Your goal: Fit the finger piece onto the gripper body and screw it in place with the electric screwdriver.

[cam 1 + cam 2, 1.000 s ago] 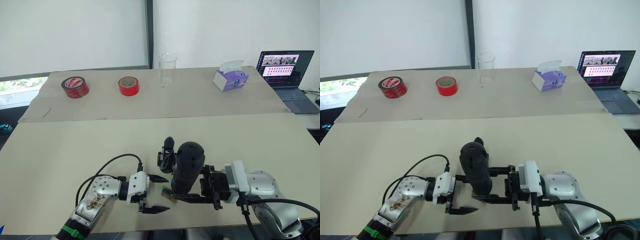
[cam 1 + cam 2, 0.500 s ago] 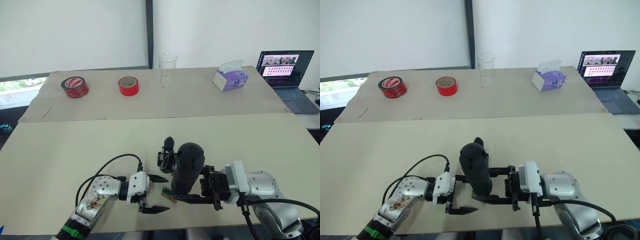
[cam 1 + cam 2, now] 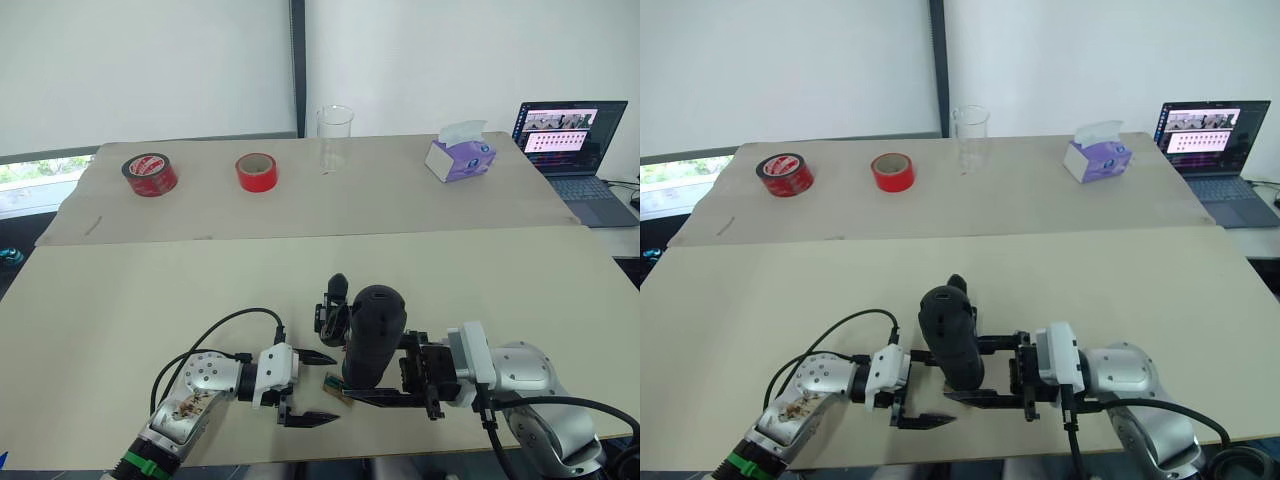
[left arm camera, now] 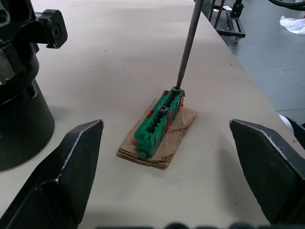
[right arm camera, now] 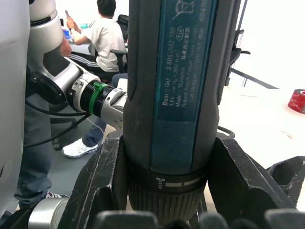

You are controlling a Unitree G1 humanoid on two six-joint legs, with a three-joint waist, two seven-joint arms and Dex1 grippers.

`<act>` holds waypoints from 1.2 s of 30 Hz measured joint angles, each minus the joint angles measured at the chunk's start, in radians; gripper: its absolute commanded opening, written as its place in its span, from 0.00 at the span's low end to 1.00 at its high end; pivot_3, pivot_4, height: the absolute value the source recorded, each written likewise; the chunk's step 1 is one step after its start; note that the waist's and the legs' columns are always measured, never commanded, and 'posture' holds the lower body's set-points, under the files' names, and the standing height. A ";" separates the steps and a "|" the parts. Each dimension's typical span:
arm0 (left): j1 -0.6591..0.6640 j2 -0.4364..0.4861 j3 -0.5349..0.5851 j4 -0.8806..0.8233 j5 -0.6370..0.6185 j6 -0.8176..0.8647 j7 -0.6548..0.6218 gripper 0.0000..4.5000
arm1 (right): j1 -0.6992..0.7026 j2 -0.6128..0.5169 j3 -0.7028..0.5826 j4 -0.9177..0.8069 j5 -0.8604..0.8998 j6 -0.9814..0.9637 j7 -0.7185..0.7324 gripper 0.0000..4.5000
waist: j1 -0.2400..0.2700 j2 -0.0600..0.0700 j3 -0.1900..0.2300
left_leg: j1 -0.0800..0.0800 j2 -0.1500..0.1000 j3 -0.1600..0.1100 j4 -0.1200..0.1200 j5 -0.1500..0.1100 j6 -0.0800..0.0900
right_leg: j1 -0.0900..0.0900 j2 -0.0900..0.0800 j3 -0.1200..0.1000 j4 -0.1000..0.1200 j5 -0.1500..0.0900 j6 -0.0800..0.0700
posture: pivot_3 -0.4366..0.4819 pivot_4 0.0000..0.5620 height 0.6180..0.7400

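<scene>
Holding much as half a second ago, with no shift worth naming in either arm, so probably a pause to pick up a screw and no fastening begun yet. Left of the green block (image 4: 159,123), left claw (image 3: 322,387) low over the desk (image 3: 150,290), fingers wide apart and empty. At the block's far end, thin metal bit (image 4: 187,43) coming down at a slight lean, tip resting on a screw head. Just behind the block, gripper body (image 3: 332,310) standing upright on the desk: small, black, blocky, rounded at the base. Directly above the block, electric screwdriver (image 3: 372,335), thick, black and roughly upright. Right of the block, right claw (image 3: 372,378) clamped tight around the screwdriver's lower barrel.
</scene>
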 measured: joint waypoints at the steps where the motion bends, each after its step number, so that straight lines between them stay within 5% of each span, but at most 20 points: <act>1: 0.000 0.000 0.000 -0.001 0.000 0.001 0.000 1.00 | -0.002 0.000 0.000 0.003 -0.001 0.000 0.000 0.43 | 0.000 0.000 0.000 | 0.000 0.000 0.000 0.000 0.000 0.000 | 0.000 0.000 0.000 0.000 0.000 0.000 | 0.48 0.27 1.00; 36: 0.020 0.000 0.007 -0.020 -0.002 0.011 0.019 1.00 | -0.008 -0.003 0.014 0.006 -0.022 -0.016 0.000 0.43 | 0.000 0.000 0.000 | 0.000 0.000 0.000 0.000 0.000 0.000 | 0.000 0.000 0.000 0.000 0.000 0.000 | 0.48 0.27 1.00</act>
